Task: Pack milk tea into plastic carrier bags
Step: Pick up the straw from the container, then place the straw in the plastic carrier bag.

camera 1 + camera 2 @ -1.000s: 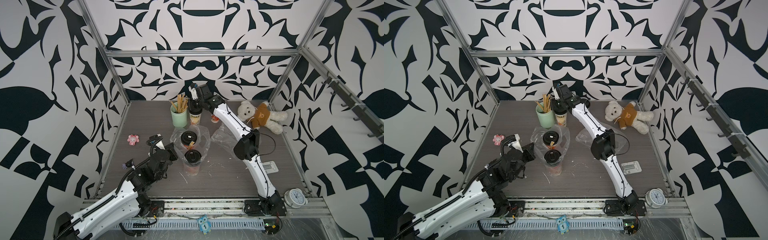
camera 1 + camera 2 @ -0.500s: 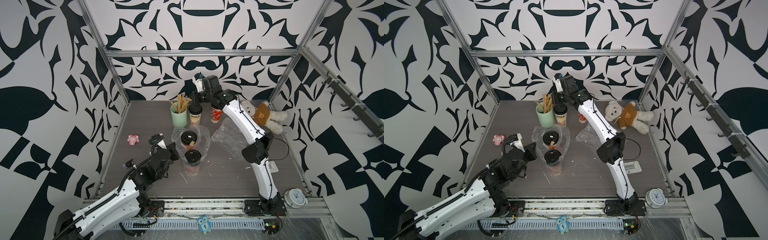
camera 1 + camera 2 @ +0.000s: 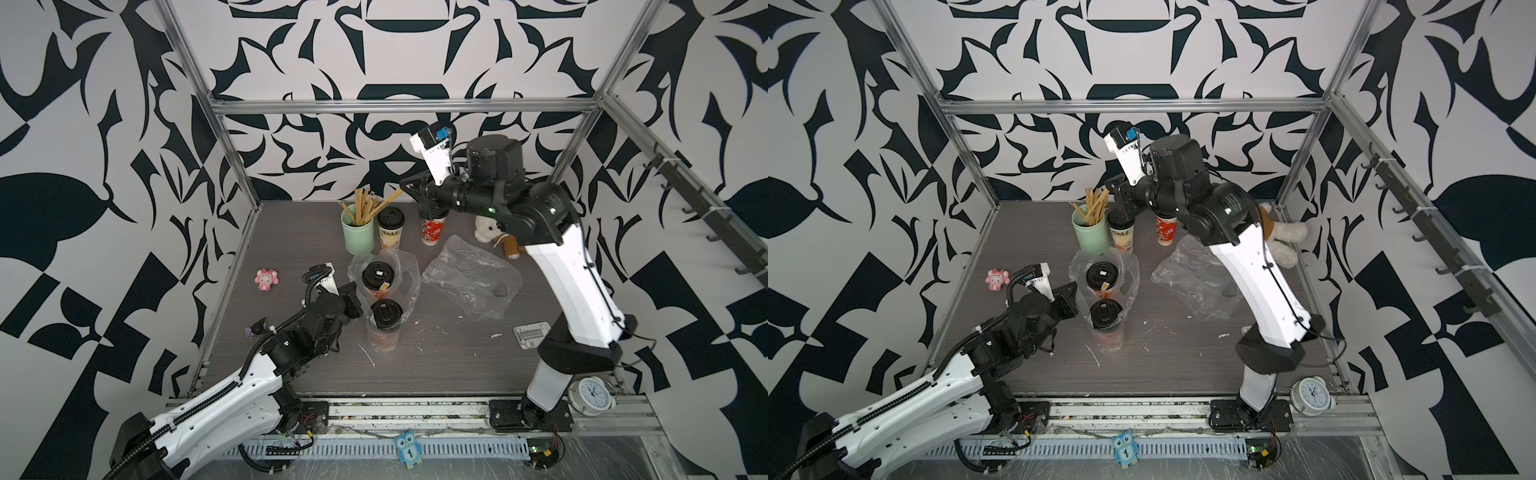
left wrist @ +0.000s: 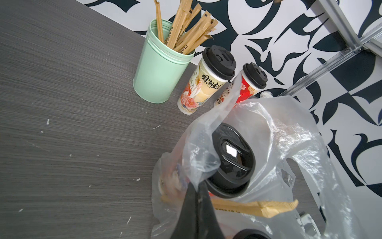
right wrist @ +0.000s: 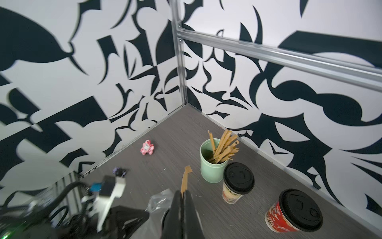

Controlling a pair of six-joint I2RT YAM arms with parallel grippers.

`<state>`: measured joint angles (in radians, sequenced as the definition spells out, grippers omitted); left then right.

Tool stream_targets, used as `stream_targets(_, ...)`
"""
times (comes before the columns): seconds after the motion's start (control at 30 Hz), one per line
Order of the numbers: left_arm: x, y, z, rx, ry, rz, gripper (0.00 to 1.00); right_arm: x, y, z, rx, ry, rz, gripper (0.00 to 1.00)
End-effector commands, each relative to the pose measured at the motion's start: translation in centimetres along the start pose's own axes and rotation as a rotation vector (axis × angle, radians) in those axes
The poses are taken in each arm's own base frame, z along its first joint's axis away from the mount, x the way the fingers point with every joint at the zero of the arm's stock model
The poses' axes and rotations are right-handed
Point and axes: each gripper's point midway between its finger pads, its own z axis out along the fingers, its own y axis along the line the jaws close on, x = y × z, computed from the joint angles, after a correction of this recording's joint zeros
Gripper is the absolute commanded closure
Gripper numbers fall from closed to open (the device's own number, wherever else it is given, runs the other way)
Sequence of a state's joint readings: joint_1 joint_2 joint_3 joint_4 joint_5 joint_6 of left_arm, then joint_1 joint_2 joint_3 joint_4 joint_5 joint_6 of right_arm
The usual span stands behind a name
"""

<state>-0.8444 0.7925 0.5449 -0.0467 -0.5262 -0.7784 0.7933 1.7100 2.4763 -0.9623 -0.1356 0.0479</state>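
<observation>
While the left claw (image 4: 197, 185) pinches the carrier bag (image 4: 275, 132) around two lidded cups (image 3: 378, 276) on the counter (image 3: 282, 249), the right claw (image 5: 183, 193) clamps a wrapped straw (image 5: 185, 178) over two unpacked cups (image 5: 238, 178) at the back.

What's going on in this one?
The left gripper is pinching the rim of a clear carrier bag holding two lidded cups. The right gripper, up at the back, is shut on a brown wrapped stick. A cream cup, a red cup and the second bag sit unpacked on the table.
</observation>
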Motion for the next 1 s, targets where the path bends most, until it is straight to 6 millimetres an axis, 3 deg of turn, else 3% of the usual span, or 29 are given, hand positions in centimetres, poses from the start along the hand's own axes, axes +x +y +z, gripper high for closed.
stream_targets(0.0, -1.5, -1.6, -0.6, 0.05, -0.02, -0.005, 1.0, 1.3, 1.7, -3.3, -0.015, 0.038, -0.049, 1.0)
stream_targets(0.17, -2.1, -1.8, -1.4, 0.062, -0.019, 0.025, 1.0, 4.6, 4.0, -5.0, -0.069, 0.144, -0.023, 1.0)
stream_targets(0.47, -1.4, -1.7, -1.7, 0.074, 0.013, 0.024, 1.0, 10.6, 6.0, -3.0, -0.152, 0.3, 0.075, 1.0)
stream_targets(0.8, -1.5, -2.0, -1.7, 0.083, 0.014, 0.03, 1.0, 12.6, 7.7, -2.1, -0.239, 0.353, 0.142, 1.0)
stream_targets(0.97, -1.4, -2.0, -1.7, 0.085, 0.016, 0.028, 1.0, 11.9, 8.3, -2.5, -0.27, 0.345, 0.153, 1.0)
